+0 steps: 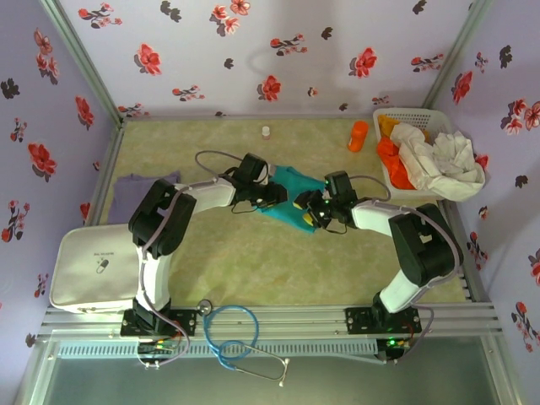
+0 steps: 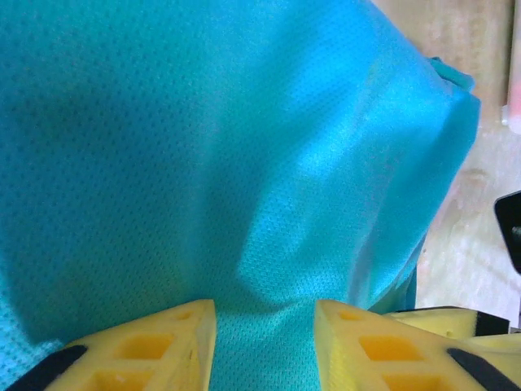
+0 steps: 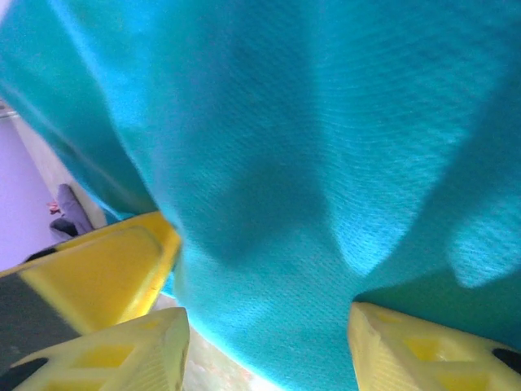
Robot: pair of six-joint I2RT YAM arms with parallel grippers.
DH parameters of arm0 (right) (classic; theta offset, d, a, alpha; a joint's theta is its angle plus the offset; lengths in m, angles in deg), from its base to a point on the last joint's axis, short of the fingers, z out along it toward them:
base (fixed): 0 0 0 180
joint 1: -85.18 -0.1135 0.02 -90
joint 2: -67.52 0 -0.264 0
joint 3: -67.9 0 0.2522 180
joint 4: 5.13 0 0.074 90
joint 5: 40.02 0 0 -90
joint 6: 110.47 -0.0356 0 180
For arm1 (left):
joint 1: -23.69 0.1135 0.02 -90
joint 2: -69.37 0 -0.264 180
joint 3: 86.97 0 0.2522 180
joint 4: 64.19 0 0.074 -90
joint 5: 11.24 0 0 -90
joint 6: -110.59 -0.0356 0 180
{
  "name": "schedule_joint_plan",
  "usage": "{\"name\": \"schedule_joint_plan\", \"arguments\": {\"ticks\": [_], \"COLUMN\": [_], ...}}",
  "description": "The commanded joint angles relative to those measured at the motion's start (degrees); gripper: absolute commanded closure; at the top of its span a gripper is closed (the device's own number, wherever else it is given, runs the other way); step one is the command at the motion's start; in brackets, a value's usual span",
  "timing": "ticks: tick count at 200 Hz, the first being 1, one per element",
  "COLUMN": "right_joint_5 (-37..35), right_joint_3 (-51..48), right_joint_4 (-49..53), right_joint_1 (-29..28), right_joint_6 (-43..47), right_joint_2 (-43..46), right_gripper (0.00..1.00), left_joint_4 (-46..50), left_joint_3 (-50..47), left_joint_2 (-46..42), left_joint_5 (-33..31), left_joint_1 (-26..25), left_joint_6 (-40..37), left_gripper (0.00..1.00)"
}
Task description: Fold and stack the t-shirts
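Lying crumpled in the middle of the bench (image 1: 253, 261), the teal t-shirt (image 1: 294, 184) sits between both arms. The left fingers (image 2: 155, 342) stand part open over it, set narrow; the right fingers (image 3: 423, 350) stand wider with cloth spanning the gap, grip impossible to tell. The purple t-shirt (image 1: 139, 181) lies near the bench's left edge

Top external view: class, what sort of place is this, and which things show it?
Probably a robot test booth rather than a home: flowered walls enclose a table, left arm and right arm are bolted to a metal rail at its near edge, a teal t-shirt between them.
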Motion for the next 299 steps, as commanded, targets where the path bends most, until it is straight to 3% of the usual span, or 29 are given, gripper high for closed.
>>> {"name": "schedule_joint_plan", "arguments": {"ticks": [1,127,146,192,249,299], "right_joint_5": [0.3,1.8,3.2,-0.8,0.4,4.1], "right_joint_3": [-2.8,-5.3,-4.4,-0.3,9.9,16.1], "right_joint_4": [-0.2,9.7,10.2,20.7,26.8,18.9], "right_joint_1": [0.8,6.2,6.6,8.8,11.0,10.9], "right_joint_6": [0.6,14.7,16.6,26.0,29.2,21.6], "right_joint_2": [-1.3,-3.5,-3.8,-0.9,2.6,0.4], "right_gripper": [0.46,0.50,0.50,0.51,0.49,0.45], "left_joint_4": [0.8,-1.4,-3.0,-5.5,6.0,7.5], "left_joint_3": [-0.7,-9.1,-11.8,-16.3,-3.2,6.7], "left_joint_2": [1.3,-0.1,-1.6,-4.5,-5.7,0.3], "left_joint_5": [-2.1,-3.5,-3.5,-2.1,0.3,3.8], "left_joint_1": [1.4,4.0,3.7,2.2,3.9,6.7], "left_joint_6": [-3.7,-5.9,-3.7,2.5,-2.2,-6.1], "left_gripper": [0.63,0.65,0.65,0.65,0.63,0.63]}}
